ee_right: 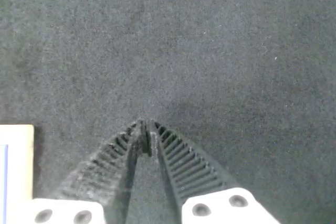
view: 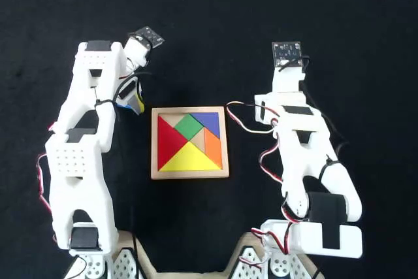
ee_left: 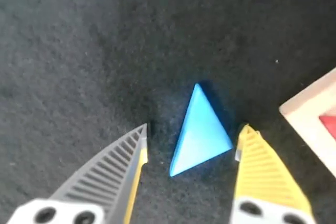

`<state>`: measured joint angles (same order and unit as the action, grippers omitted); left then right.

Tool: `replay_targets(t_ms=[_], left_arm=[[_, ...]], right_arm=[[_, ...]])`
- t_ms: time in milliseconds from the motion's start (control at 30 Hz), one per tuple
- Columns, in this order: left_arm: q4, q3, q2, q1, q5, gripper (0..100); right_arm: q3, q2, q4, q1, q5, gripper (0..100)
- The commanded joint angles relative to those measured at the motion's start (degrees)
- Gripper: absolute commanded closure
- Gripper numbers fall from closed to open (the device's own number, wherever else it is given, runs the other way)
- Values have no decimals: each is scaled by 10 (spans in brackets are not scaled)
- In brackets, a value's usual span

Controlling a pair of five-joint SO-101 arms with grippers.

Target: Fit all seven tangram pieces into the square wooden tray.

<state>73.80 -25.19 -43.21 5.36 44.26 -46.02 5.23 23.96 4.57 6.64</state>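
Left pincer (ee_left: pixel 194 127) gapes wide astride a blue triangle (ee_left: pixel 202 137) on the tabletop (ee_left: pixel 79 35) (tray (ee_left: pixel 310 103) corner nearby); from above, coloured pieces (view: pixel 189 158) lie in the tray; right pincer (ee_right: pixel 145 124) closed, empty.

Triangle (ee_left: pixel 201 129) just left of tray (ee_left: pixel 308 104)

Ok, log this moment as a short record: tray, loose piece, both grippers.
tray: square wooden tray at table centre, with coloured pieces inside
loose piece: light blue triangle flat on the black cloth, near a tray corner
left gripper: open, one finger on each side of the light blue triangle
right gripper: shut, holding nothing, over cloth beside the tray's edge
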Motion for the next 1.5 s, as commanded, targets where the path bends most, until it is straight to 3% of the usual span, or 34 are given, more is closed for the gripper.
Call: replay_targets(t_ms=[0, 667, 900, 1100, 1467], left_arm=[[11, -27, -8, -15, 13, 728], [42, -36, -17, -33, 15, 734], [50, -33, -17, -44, 44, 891], [51, -31, -11, -41, 44, 891], [257, -193, 17, -64, 47, 943]], right_arm=[[24, 0, -11, 4, 5, 986], [24, 0, -11, 4, 5, 986], [24, 0, -11, 4, 5, 986], [24, 0, -11, 4, 5, 986], [24, 0, -11, 5, 5, 986]])
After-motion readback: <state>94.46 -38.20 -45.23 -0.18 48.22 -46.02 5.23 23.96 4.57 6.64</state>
